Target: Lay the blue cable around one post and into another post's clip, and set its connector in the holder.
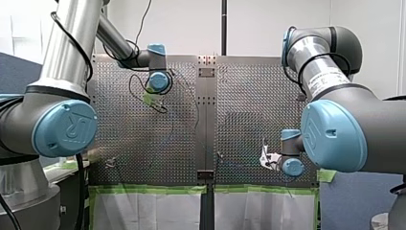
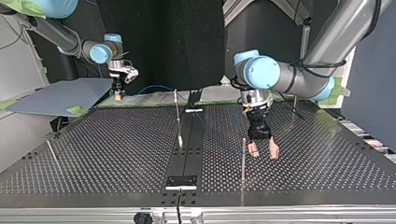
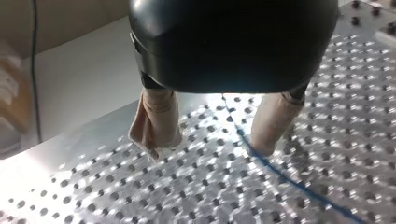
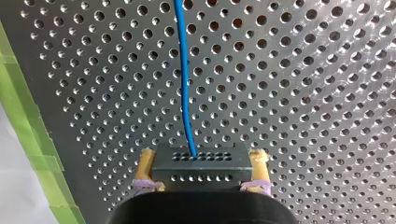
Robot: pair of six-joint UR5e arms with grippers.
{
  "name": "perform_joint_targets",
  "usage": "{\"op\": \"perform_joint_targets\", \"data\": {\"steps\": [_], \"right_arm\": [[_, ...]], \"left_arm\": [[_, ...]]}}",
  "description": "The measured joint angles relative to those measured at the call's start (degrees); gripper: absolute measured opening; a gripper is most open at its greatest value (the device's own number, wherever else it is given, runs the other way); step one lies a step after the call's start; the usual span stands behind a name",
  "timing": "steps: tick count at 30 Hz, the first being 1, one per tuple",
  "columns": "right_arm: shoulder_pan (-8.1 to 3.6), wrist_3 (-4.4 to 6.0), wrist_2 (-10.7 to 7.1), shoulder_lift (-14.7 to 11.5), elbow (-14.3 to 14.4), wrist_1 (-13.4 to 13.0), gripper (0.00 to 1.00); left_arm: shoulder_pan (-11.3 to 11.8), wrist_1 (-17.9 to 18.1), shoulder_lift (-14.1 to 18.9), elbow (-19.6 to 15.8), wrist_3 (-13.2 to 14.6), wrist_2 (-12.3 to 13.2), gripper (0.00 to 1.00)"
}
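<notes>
Right wrist view: my right gripper [image 4: 203, 161] is shut tight on the dark grey connector [image 4: 201, 169], with a yellow pad [image 4: 147, 161] on each side of it. The blue cable [image 4: 184, 84] comes out of the connector's front and runs straight ahead over the table [image 4: 303, 93]. Green tape [image 4: 28, 116] runs along the table edge beside this gripper.

Left wrist view: my left gripper [image 3: 208, 148] is open. Its beige pads [image 3: 156, 123] stand wide apart and hold nothing. It hangs just over the table. The cable lies on the holes close to one pad, but I cannot tell if they touch.

Top view: the left gripper is out on the table, away from the edges. A thin post [image 2: 243, 158] stands just beside it. A taller post [image 2: 177, 112] stands by the dark strip [image 2: 189, 140] down the table's middle, between the two grippers. A third post [image 2: 49, 151] leans near the edge at the view's left. A grey sheet [image 2: 60, 95] lies off the table's corner near the right gripper. A small dark plate [image 2: 182, 182] sits on the strip by the nearest edge.

The cable is hard to see here, only a small blue loop by the far edge. In the front view the big arm joints cover the table's sides. The clips on the posts are too small to make out, and I cannot tell which piece is the holder.
</notes>
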Motion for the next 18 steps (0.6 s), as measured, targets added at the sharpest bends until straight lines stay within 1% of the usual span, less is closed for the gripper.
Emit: {"op": "perform_joint_targets", "data": {"steps": [4, 8, 11, 15, 18], "right_arm": [[-0.12, -0.47, 0.35, 0.0, 0.0, 0.1, 0.0], [-0.39, -1.83, 0.88, -0.7, 0.0, 0.3, 0.0], [-0.32, -2.39, 1.05, -1.6, 0.0, 0.9, 0.0], [-0.03, -2.56, 1.26, -3.2, 0.0, 2.3, 0.0], [0.14, -2.52, 1.33, -4.7, 0.3, 3.7, 0.0]], "left_arm": [[0.9, 0.2, -0.1, 0.1, -1.9, 0.0, 1.0], [1.4, 0.6, -0.2, 0.6, -3.9, 0.9, 1.0], [1.6, 0.7, -0.2, 1.2, -5.4, 1.5, 1.0], [1.6, 0.7, -0.2, 1.7, -7.4, 2.0, 1.0], [1.6, 0.6, -0.4, 1.9, -8.0, 2.2, 1.0]]}}
